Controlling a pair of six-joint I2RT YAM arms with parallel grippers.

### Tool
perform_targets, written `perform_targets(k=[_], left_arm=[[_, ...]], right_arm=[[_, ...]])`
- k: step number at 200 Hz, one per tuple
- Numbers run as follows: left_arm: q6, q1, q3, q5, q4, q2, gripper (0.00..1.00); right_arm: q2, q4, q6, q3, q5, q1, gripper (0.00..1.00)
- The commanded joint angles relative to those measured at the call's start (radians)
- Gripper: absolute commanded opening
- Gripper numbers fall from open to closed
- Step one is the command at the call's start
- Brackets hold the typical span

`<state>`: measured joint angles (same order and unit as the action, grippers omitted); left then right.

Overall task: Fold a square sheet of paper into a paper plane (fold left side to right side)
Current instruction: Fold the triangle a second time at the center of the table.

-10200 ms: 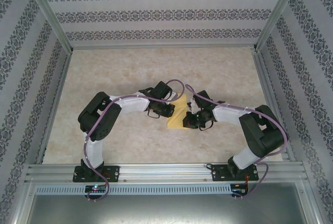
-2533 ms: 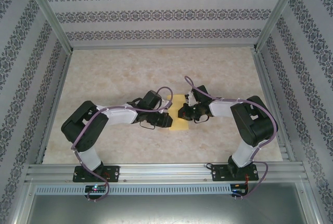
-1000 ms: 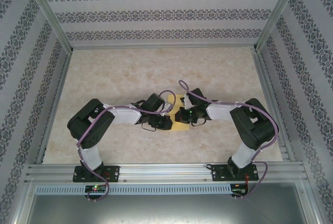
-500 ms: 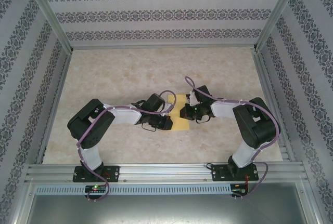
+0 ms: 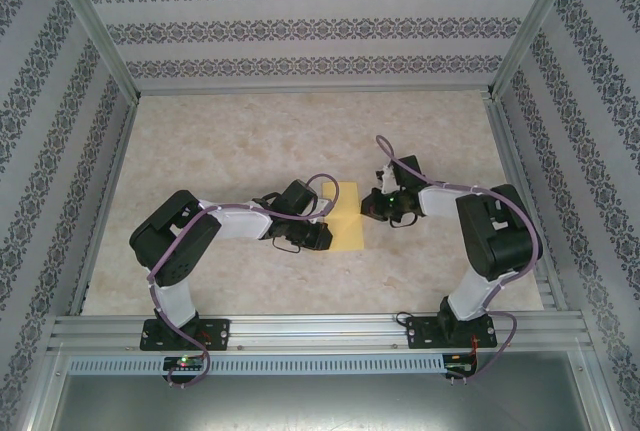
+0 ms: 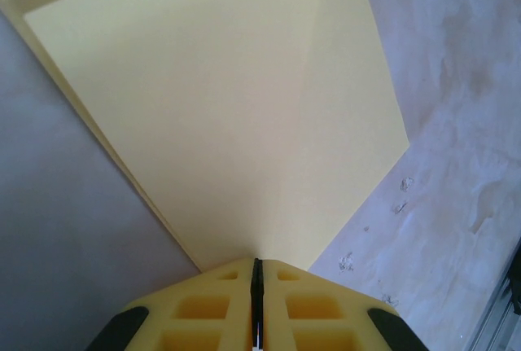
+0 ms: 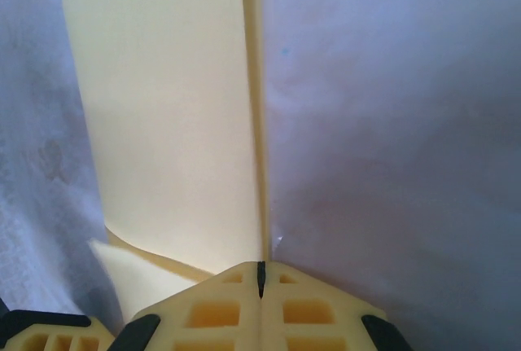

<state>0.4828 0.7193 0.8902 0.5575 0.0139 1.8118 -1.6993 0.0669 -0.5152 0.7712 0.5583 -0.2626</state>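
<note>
- At the desk (image 5: pixel 250 141) centre, the folded yellow square sheet of paper (image 5: pixel 348 219) lies flat.
- Left jaws pinch its left edge; right jaws, pressed together, sit just beside its right edge.
- Likely light and floppy; best gripped at an edge.

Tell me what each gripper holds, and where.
Left gripper pinches the folded yellow sheet at its near-left corner; right gripper is shut, holding nothing.
</note>
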Motion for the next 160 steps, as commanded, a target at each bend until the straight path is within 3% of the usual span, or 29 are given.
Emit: perform_targets(k=[1, 35, 65, 107, 160], left_arm=[[-0.009, 0.015, -0.022, -0.035, 0.058, 0.023, 0.12], [-0.01, 0.018, -0.011, -0.037, 0.062, 0.017, 0.12], [-0.01, 0.019, -0.01, -0.039, 0.063, 0.012, 0.12], [-0.009, 0.019, 0.003, -0.027, 0.06, -0.007, 0.13], [0.016, 0.018, 0.043, 0.026, 0.026, -0.06, 0.16]], right_arm=[[0.085, 0.036, 0.023, 0.011, -0.017, 0.003, 0.0], [0.147, 0.036, -0.024, -0.017, 0.017, -0.077, 0.0], [0.109, -0.039, -0.088, -0.036, 0.031, -0.145, 0.0], [-0.002, -0.047, -0.099, 0.002, 0.024, -0.156, 0.0], [-0.036, 0.043, -0.065, 0.013, -0.018, -0.153, 0.0]])
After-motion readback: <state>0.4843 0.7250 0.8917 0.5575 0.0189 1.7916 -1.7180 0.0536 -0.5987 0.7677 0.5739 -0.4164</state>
